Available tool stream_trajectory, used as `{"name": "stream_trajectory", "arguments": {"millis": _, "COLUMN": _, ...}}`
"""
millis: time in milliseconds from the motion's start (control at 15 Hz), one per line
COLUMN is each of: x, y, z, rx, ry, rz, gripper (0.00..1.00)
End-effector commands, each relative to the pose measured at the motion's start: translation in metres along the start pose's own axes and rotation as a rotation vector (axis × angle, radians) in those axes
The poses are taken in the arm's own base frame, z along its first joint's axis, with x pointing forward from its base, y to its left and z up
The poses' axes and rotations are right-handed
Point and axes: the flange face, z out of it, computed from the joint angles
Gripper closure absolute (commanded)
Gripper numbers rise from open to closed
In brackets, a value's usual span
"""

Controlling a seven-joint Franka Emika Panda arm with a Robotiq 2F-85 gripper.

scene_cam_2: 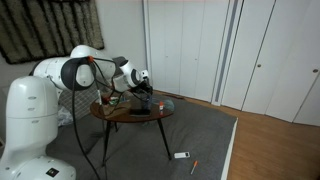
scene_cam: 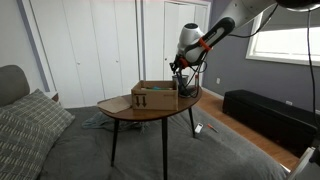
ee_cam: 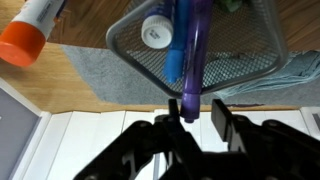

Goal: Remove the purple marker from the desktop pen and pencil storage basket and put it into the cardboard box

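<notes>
My fingers [ee_cam: 222, 118] are closing on the purple marker [ee_cam: 192, 50]. I'd draw it straight out of the basket [ee_cam: 130, 45], clearing the mesh, before swinging to the cardboard box [scene_cam: 152, 97].

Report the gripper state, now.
The gripper: closing on the purple marker, which stands in the mesh basket.

Home room: sofa [scene_cam: 12, 88], closet doors [scene_cam_2: 190, 45] (grey carpet [scene_cam_2: 150, 150]).

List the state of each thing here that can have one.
Basket: holds several markers.
Purple marker: standing in the basket, end between the jaws.
Gripper: around the marker's end; still closing.
Cardboard box: on the table.
Orange-capped glue stick: capped, standing on the table.
</notes>
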Motion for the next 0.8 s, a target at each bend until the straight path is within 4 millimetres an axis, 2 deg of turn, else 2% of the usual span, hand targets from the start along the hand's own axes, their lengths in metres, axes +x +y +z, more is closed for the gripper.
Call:
{"name": "stream_trajectory", "arguments": {"millis": 0, "x": 0.006, "y": -0.004, "z": 0.001, "rx": 0.011, "ry": 0.024, "rz": 0.024, "gripper": 0.77}}
{"name": "stream_trajectory", "arguments": {"millis": 133, "x": 0.005, "y": -0.005, "z": -0.001, "rx": 0.011, "ry": 0.026, "rz": 0.024, "gripper": 0.99}}
{"name": "stream_trajectory", "arguments": {"millis": 267, "x": 0.005, "y": -0.007, "z": -0.005, "rx": 0.014, "ry": 0.025, "rz": 0.027, "gripper": 0.95}}
{"name": "stream_trajectory", "arguments": {"millis": 467, "x": 0.008, "y": -0.015, "z": -0.022, "rx": 0.035, "ry": 0.039, "rz": 0.025, "gripper": 0.95}}
{"name": "stream_trajectory", "arguments": {"millis": 733, "x": 0.019, "y": -0.029, "z": -0.057, "rx": 0.085, "ry": 0.115, "rz": 0.009, "gripper": 0.95}}
